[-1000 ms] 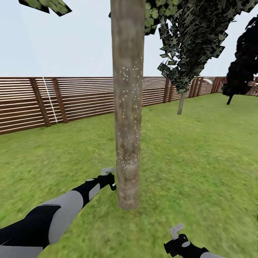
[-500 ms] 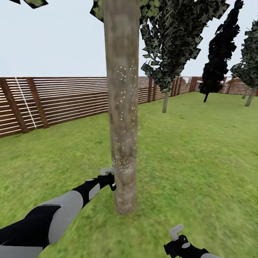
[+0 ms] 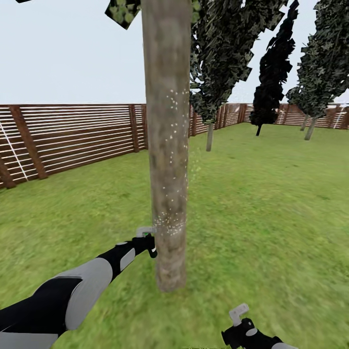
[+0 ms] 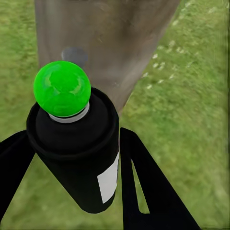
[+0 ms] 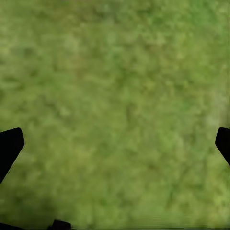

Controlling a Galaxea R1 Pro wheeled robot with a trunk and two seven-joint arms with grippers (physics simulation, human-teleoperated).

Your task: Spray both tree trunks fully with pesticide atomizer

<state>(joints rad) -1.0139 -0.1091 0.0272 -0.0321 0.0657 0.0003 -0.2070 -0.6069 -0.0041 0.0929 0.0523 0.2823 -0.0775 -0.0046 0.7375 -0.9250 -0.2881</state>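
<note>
- Head view showed a big tree trunk point(image 3: 167, 145) standing up straight on the green lawn point(image 3: 271, 208).
- Tiny white specks of pesticide point(image 3: 170, 224) dotted the bark, most of them in a band low down on the trunk, with more scattered higher up.
- The left gripper point(image 3: 148, 240) reached out just beside the trunk, near that speckled band.
- From the left wrist view, the left gripper point(image 4: 72, 182) was squeezed tight around the pesticide atomizer point(image 4: 76, 153), a black bottle with a white label and a bright green top.
- The bottle's green top faced the trunk point(image 4: 103, 43), which stood close in front of it.
- The right gripper point(image 3: 241, 317) hung low over the grass, well apart from the trunk.
- In the right wrist view, its two dark fingertips point(image 5: 9, 146) were spread wide with nothing between them, over bare grass point(image 5: 120, 110).
- A wooden slat fence point(image 3: 72, 140) ran behind the lawn, and dark trees point(image 3: 271, 72) stood far back.
</note>
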